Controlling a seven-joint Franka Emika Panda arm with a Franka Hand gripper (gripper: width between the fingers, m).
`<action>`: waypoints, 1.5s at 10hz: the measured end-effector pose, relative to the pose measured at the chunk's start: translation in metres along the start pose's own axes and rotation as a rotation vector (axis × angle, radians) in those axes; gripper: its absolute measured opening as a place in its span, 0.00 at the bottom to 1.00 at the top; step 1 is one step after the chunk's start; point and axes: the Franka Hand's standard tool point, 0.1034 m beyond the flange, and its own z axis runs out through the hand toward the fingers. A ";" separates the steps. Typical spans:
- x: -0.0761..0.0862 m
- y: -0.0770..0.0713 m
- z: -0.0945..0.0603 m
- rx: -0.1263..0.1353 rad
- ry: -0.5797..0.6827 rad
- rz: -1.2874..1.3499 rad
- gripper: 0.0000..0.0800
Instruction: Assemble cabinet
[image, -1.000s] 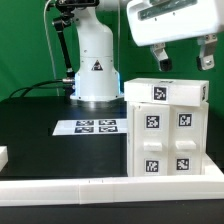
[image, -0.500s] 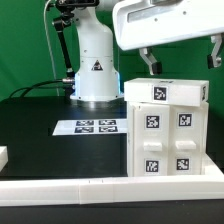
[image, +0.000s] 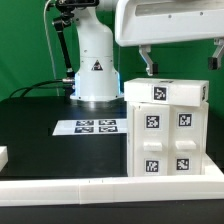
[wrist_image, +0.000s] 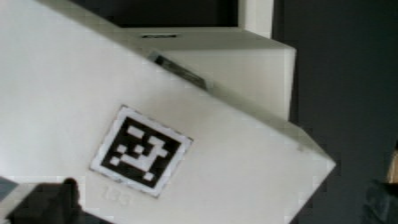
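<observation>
Turned in place, gripper (image: 183, 59) hovers over the cabinet (image: 166, 130) (jaws spread, holding nothing).

white cabinet (image: 165, 130), black-and-white square tags; black table (image: 40, 145); white marker board (image: 90, 127); green backdrop (image: 25, 40).

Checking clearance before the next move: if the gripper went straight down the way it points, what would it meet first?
Most likely the cabinet: the gripper hangs above its top, and the wrist view is filled by its tagged white face. Exact depth is unclear.
</observation>
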 end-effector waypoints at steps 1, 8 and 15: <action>-0.001 0.003 0.001 0.000 -0.012 -0.119 1.00; -0.007 0.010 0.011 -0.001 -0.079 -0.668 1.00; -0.007 0.021 0.010 -0.001 -0.087 -1.014 1.00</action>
